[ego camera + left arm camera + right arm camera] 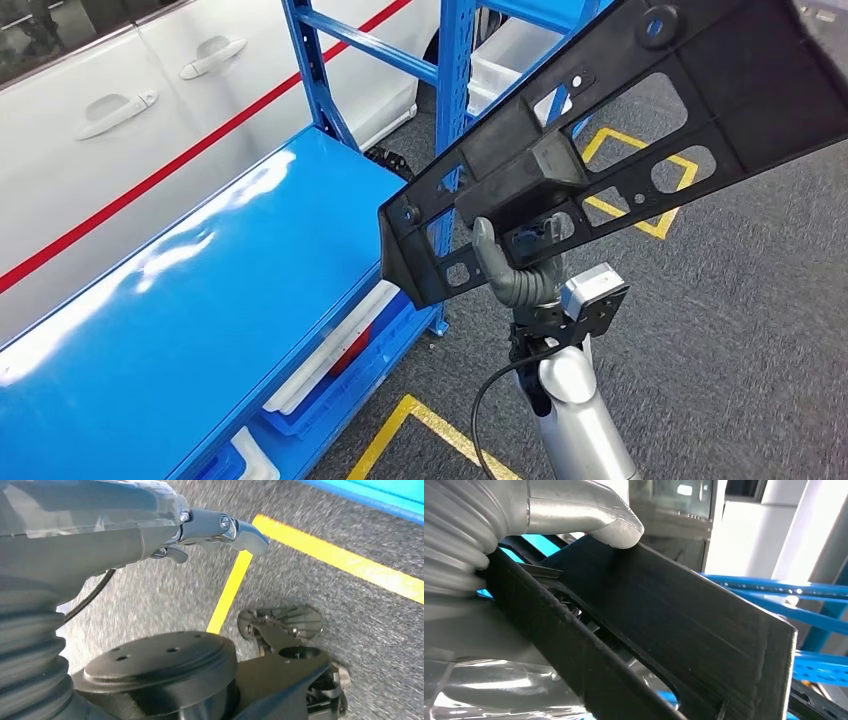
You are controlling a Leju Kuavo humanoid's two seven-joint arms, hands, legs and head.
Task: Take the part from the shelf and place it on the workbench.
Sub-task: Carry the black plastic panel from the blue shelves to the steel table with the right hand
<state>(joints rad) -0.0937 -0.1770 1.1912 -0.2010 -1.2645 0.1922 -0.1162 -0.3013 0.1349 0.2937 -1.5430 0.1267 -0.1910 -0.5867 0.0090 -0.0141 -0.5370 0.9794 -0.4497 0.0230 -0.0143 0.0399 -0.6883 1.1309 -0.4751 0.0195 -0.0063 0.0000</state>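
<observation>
- Shelf (200, 300): a blue rack with a glossy flat top is seen on the left of the head view, running from near to far; its blue uprights and crossbars rise at the far end, and white bins in blue trays are stored on the lower level at its near right edge.
- Vehicle body (120, 110): a white panel with door handles and a red stripe is seen beyond the shelf, at the far left.
- Floor (760, 330): grey carpet is marked with yellow lines (430, 420) near the shelf foot and farther off on the right.
- Part (600, 130): a long black plastic bracket with cut-out openings and small holes is held in the air, tilted, right of the shelf top and clear of it; its lower end lies near the shelf's right edge and its upper end reaches the far right corner.
- Right hand (515, 270): the part is gripped near its lower end, the thumb (616, 527) being pressed on one flat face while the fingers are hidden behind the part.
- Left hand (220, 530): it is seen above the carpet and a yellow line, holding nothing; whether the fingers are spread or curled cannot be told.
</observation>
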